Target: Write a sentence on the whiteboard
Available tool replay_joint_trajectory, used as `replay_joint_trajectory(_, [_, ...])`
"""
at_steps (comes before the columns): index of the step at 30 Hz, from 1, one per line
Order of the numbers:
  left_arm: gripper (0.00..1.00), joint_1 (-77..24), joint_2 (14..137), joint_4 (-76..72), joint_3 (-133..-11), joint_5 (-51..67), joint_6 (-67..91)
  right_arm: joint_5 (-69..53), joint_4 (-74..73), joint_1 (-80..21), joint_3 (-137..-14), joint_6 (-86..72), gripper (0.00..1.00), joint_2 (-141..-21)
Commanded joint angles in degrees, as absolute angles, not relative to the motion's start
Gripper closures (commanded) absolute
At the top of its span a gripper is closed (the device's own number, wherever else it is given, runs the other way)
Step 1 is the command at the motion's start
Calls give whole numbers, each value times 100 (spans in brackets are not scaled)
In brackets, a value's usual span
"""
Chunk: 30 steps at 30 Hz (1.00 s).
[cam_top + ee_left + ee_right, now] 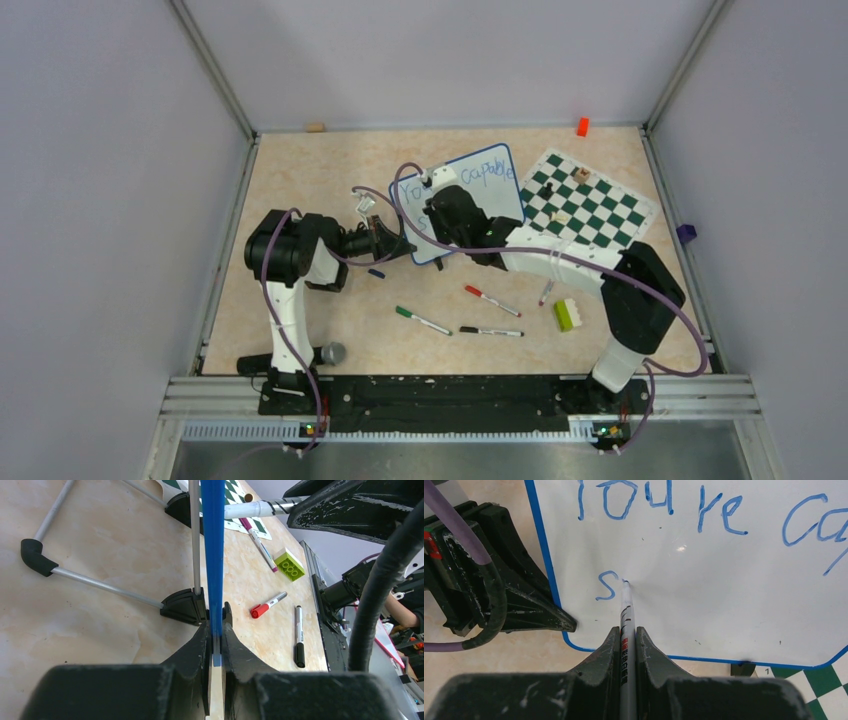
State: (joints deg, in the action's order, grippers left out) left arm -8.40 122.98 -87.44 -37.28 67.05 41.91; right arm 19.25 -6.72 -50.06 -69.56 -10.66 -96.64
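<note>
A pale wood-grain table (300, 180) sits inside grey partition walls. Nearest the arm bases lie a green marker (422, 320), a red marker (490, 300), a black marker (490, 331) and a lime building brick (568, 314). Beyond them the left gripper (216, 630) is pinched tight on the blue frame edge of the whiteboard (704, 590), steadying it. The right gripper (626, 635) is clamped on a white-barrelled marker (626, 612). Its long axis runs straight out from the jaws, and its tip touches the board just right of a lone "S" (606, 586). Above, the sentence (659, 505) reads "You're ca…" — "capable" from overhead. Blank board lies to the tip's right, so I judge the stroke goes that way. The barrel's red print is unreadable. Beside the whiteboard is the chess mat (590, 200).
</note>
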Motion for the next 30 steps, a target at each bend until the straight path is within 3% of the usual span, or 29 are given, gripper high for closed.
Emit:
replay_joint_trajectory(1, [94, -837, 12156, -9281, -3744, 6958, 4090, 2173, -609, -4980, -7309, -960, 100, -9800])
replay_joint_trajectory(11, [94, -835, 12156, -9277, -3737, 6960, 4091, 2633, -782, -4980, -7314, -948, 100, -9761])
replay_joint_trajectory(30, [94, -835, 12121, -9281, -3732, 6954, 4087, 2175, -597, -4932, -7430, -945, 100, -9434])
